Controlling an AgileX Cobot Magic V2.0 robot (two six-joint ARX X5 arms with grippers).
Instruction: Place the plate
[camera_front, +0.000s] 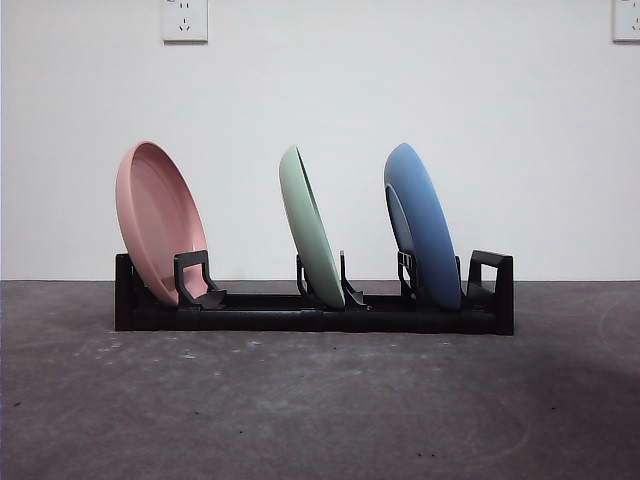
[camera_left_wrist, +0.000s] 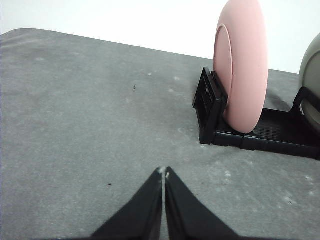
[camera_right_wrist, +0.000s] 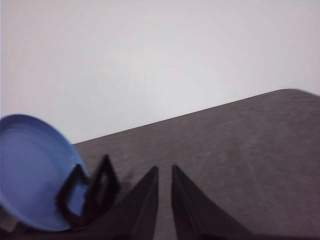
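Note:
Three plates stand on edge in a black rack (camera_front: 262, 320) on the grey table: a pink plate (camera_front: 160, 220) at the left end, a green plate (camera_front: 310, 225) in the middle and a blue plate (camera_front: 425, 225) at the right end. Neither arm appears in the front view. My left gripper (camera_left_wrist: 164, 171) is shut and empty over the table, well short of the pink plate (camera_left_wrist: 245, 70) and the rack's end (camera_left_wrist: 210, 105). My right gripper (camera_right_wrist: 165, 169) has its jaws a narrow gap apart with nothing between them. It is clear of the blue plate (camera_right_wrist: 30, 170).
A white wall with two sockets (camera_front: 185, 18) rises behind the table. The green plate's edge (camera_left_wrist: 312, 65) shows past the pink one in the left wrist view. The rack's end bracket (camera_right_wrist: 95, 187) stands beside the blue plate. The right wrist view is blurred.

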